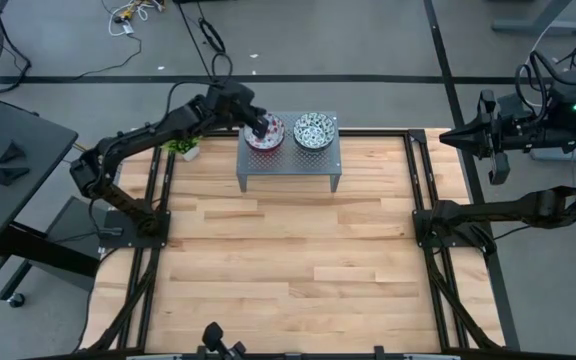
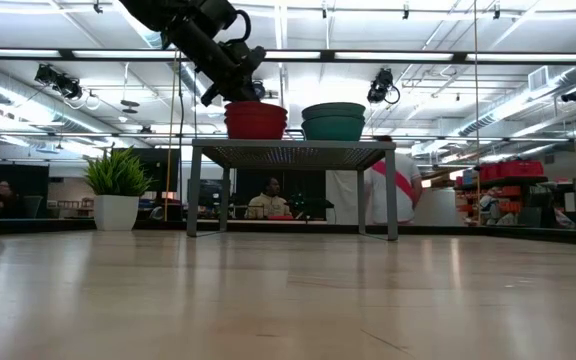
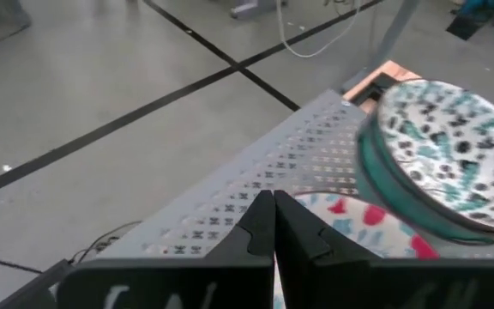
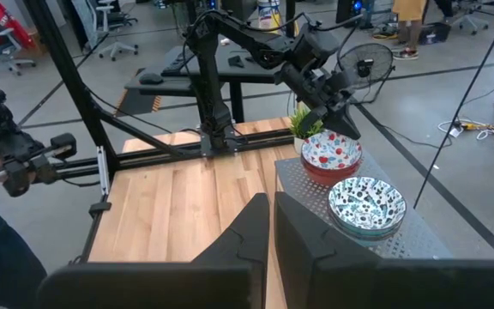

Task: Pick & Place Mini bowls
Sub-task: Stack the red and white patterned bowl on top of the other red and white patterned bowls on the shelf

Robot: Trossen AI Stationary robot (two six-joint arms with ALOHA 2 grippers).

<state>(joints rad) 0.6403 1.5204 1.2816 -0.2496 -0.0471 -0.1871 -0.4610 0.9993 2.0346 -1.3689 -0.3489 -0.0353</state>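
Note:
Two stacks of mini bowls stand on the grey perforated stand (image 1: 288,168) at the table's far edge. The reddish-pink stack (image 1: 265,133) (image 2: 256,120) is on the left and the green-teal stack (image 1: 314,130) (image 2: 333,121) is on the right. My left gripper (image 1: 261,126) (image 3: 273,225) is shut, slanting down just over the red stack's top bowl (image 4: 331,154). In the low view its tip (image 2: 252,92) stands a little above the rim. Off the table's far right corner my right gripper (image 1: 448,137) (image 4: 271,219) waits high up, shut and holding nothing.
A small potted plant (image 1: 183,147) (image 2: 116,185) stands left of the stand, under my left arm. Bare wooden table top (image 1: 288,250) stretches from the stand to the near edge. People (image 2: 268,200) show in the room behind the table.

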